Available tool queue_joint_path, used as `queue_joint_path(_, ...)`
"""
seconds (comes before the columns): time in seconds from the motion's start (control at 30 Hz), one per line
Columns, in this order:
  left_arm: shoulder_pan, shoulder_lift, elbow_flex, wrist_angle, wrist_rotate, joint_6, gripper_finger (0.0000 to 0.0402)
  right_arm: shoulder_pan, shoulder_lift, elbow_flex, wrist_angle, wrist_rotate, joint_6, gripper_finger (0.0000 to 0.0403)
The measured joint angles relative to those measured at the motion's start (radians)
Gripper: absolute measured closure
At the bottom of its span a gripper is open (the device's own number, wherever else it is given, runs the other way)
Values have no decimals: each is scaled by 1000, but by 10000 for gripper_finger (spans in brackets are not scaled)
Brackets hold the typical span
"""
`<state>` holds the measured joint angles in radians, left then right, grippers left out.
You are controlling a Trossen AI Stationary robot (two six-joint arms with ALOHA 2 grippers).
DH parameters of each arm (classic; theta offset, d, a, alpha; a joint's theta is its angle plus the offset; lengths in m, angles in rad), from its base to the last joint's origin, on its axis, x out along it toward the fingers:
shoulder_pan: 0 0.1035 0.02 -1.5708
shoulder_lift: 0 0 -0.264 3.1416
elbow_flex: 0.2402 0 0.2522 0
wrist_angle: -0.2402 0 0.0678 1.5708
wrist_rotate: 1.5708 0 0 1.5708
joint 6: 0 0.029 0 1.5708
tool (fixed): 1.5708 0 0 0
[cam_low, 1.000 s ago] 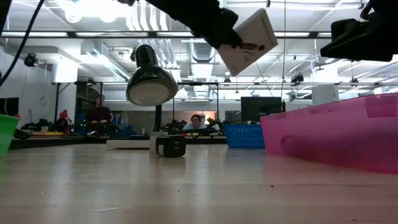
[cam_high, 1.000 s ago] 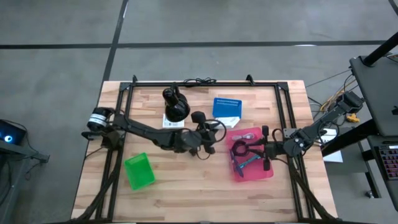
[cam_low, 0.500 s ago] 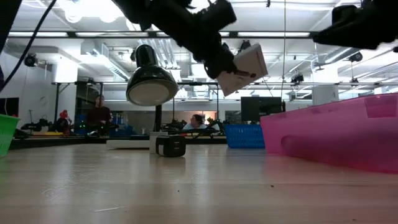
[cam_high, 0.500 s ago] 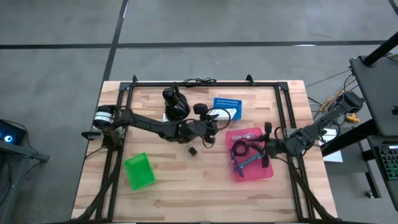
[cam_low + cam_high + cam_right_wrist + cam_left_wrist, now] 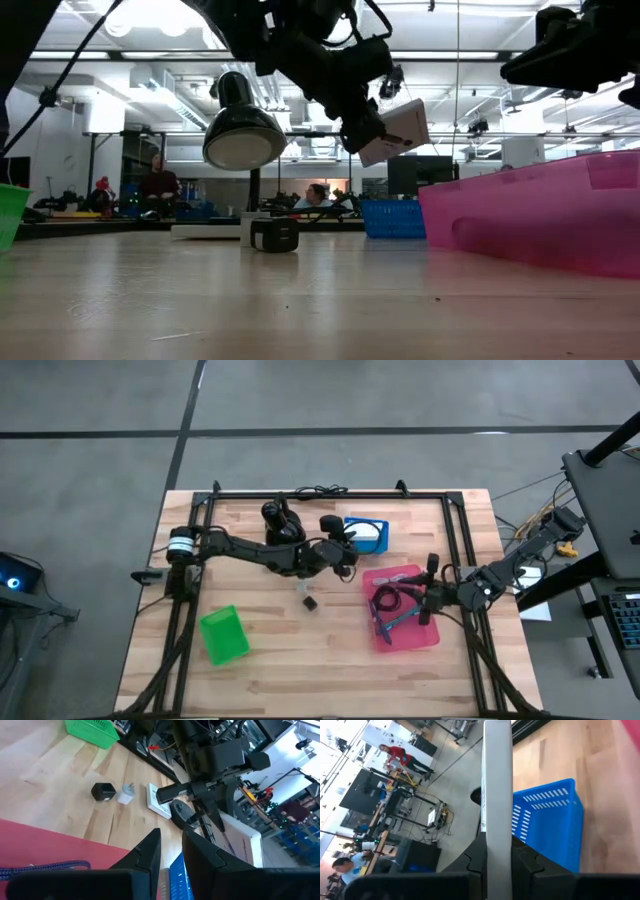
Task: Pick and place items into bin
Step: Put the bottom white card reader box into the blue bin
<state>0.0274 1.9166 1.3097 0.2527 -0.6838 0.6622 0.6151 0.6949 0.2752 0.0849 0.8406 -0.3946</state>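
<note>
The left tool (image 5: 352,546) is clamped on a white card (image 5: 392,131), held in the air over the far middle of the bench (image 5: 270,660), just by the blue bin (image 5: 368,530). In the left wrist view the card (image 5: 497,795) stands edge-on between the two dark fingers (image 5: 526,862), gripped along its lower edge. It looks flat, stiff and light, probably smooth, so a pinch across the faces near an edge should serve; it could pivot or slip in a narrow grip.

The right tool (image 5: 430,592) hangs over the pink bin (image 5: 432,635) on the right, its fingers a narrow gap apart and holding nothing. That bin already holds a cable (image 5: 385,598) and slim tools (image 5: 398,622).

A tiny dark block (image 5: 311,601) and a small pale piece (image 5: 126,794) lie on the bare wood, both small enough to need a fine pinch. A green bin (image 5: 223,635) sits near left.

The bench is planked wood, level and dry-looking. Beyond it is an open workshop with ceiling lights, racks, and people (image 5: 160,180) at the far side.
</note>
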Motion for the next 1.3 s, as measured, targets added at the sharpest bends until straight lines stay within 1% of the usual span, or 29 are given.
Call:
queue_joint_path(0.1, 4, 25, 25, 3, 24, 3, 372, 0, 0, 0, 0, 1, -7, 335)
queue_joint_path(0.5, 13, 149, 127, -8, 18, 10, 372, 0, -1, -1, -2, 0, -10, 335)
queue_joint_path(0.7, 15, 162, 147, -20, 15, 9, 372, 0, 0, -1, -2, 0, -10, 335)
queue_joint_path(0.93, 25, 163, 147, -50, 14, -27, 372, 0, 0, -1, -2, 0, -10, 335)
queue_joint_path(1.3, 38, 163, 148, -62, 30, -30, 372, 0, 0, -1, -2, 0, -10, 335)
